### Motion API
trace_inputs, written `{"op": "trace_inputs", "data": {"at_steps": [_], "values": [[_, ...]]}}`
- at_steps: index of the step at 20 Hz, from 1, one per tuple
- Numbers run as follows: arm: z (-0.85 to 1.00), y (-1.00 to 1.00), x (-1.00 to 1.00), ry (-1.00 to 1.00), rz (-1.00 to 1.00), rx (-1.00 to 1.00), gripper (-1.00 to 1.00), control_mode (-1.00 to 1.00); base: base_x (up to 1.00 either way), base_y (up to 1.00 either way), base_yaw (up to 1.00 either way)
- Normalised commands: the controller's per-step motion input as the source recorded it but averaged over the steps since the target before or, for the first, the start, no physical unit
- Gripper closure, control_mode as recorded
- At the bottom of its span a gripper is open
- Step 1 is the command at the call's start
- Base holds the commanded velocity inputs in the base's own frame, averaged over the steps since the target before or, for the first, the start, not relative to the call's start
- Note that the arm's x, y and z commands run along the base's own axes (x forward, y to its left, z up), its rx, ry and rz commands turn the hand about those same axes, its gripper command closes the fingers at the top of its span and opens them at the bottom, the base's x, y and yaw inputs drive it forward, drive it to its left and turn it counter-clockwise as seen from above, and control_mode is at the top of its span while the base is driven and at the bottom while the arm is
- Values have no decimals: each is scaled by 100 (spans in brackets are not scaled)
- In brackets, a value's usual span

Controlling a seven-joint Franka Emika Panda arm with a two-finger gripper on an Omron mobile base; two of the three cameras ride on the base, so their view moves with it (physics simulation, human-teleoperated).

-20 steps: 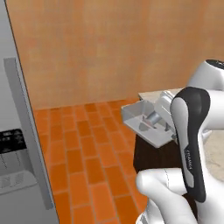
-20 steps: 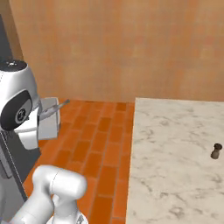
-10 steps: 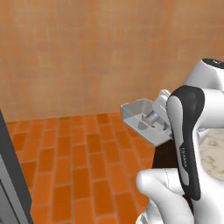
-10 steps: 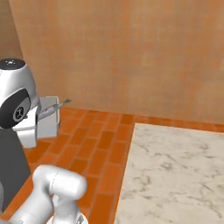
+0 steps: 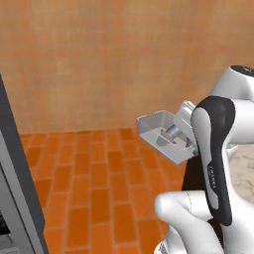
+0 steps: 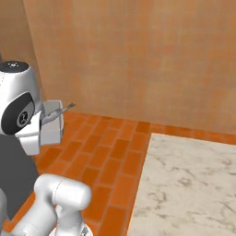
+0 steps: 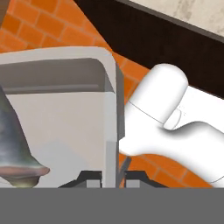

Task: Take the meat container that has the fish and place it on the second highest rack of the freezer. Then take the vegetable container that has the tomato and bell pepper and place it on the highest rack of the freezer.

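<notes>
Carrying the meat container (image 5: 161, 134) with the fish (image 7: 15, 144) inside, step one of the task. The tool (image 7: 111, 175) is pinched nearly shut on the container's side wall, one finger either side of the rim, seen in the hand view. Container is held up in the air above the brick floor (image 5: 104, 183), level or close to it, well apart from the freezer (image 5: 17, 198), whose grey edge sits at the far left in the left base view. The marble tabletop (image 6: 189, 184) lies on the other side of the container from the freezer. Fish lies in the tray toward the end away from the gripped wall.

Judgement: transport phase, nothing placed yet. Next move calls for bringing the container over to the freezer, then sliding it level onto the second highest rack; rack itself not visible here. Vegetable container not yet handled, apparently.
</notes>
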Motion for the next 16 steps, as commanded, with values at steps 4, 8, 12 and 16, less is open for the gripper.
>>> {"op": "trace_inputs", "data": {"at_steps": [4, 8, 12, 16], "values": [[0, 0, 0, 0, 0, 0, 100, 100, 89, -37, 66], [0, 0, 0, 0, 0, 0, 100, 100, 100, -36, 18], [0, 0, 0, 0, 0, 0, 100, 100, 100, -51, 0], [0, 0, 0, 0, 0, 0, 100, 100, 100, -35, 19]]}}
